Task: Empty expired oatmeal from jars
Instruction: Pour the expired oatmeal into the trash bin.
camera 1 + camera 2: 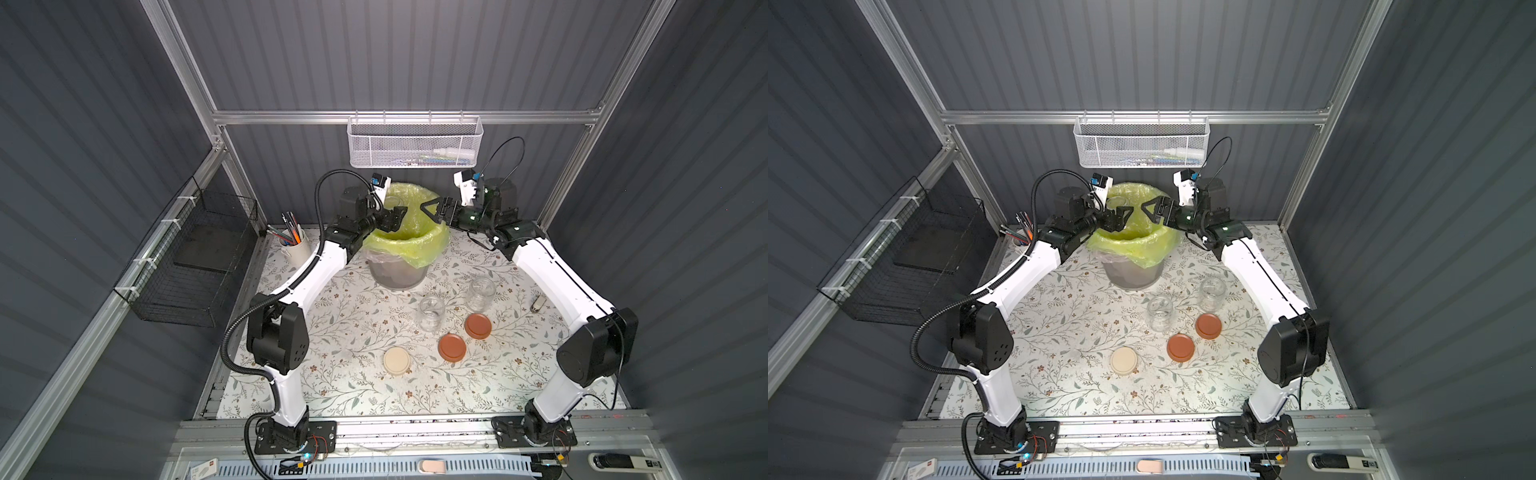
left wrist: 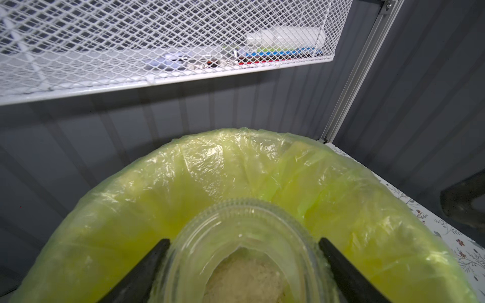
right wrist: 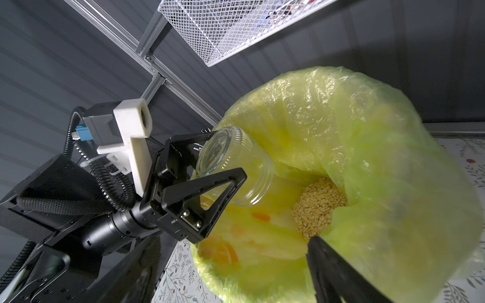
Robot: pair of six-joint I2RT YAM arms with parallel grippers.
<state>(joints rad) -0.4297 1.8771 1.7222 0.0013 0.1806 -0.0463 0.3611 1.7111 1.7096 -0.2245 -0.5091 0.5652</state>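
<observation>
- Over the bin: the left gripper [image 1: 392, 218] is clamped on the held jar [image 3: 236, 162], one black finger [image 2: 154, 254] pressed to each glass flank; the jar is tipped, base toward the wrist and open mouth slanting down into the yellow-green bag [image 1: 428, 249]
- The oatmeal [image 3: 317, 204] lies as a loose pale pile deep in the bag, just below and beyond the jar's mouth; in the right wrist view the glass looks clear of flakes
- The right gripper [image 1: 428, 212] hangs over the opposite side of the grey bin [image 1: 399, 274], facing the left one; its fingers are parted with nothing between them, and it is clear of the held jar
- On the floral table [image 1: 353, 324], on the near side of the bin, the second jar [image 1: 432, 311] and third jar [image 1: 481, 294] stand upright, uncapped and apparently empty
- Three lids lie flat nearby: a terracotta lid [image 1: 478, 326] just in front of the third jar; a second terracotta lid [image 1: 452, 348] beside it; the cream lid [image 1: 397, 361] a little apart toward the left arm
- A white pen cup [image 1: 295, 249] stands beside the left arm; a white mesh basket [image 1: 415, 143] hangs on the back wall above the bin
</observation>
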